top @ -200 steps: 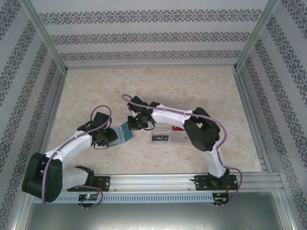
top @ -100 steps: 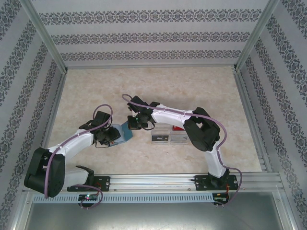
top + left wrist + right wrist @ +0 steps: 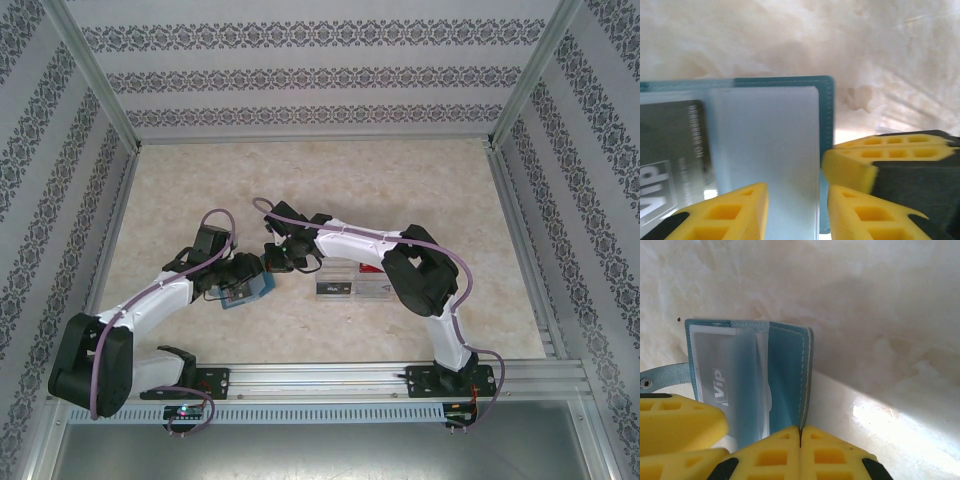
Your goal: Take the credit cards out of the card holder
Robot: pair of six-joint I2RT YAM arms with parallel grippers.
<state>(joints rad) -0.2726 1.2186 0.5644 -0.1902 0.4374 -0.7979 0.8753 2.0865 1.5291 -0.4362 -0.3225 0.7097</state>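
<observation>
The teal card holder lies open on the marble table between the two grippers. My right gripper is shut on the edge of its raised teal flap. A grey credit card marked VIP sits inside the clear sleeve. My left gripper is open, its yellow fingers apart over the pale inner sleeve near the holder's teal edge. One right fingertip shows beside it, and the left fingers show in the right wrist view.
A clear plastic box with a red item stands just right of the holder, under the right arm. Patterned walls with metal posts close in the table on three sides. An aluminium rail runs along the near edge.
My left gripper has moved right and turned, so it now sits over the card holder. The right gripper has kept its hold on the flap and barely shifted.
</observation>
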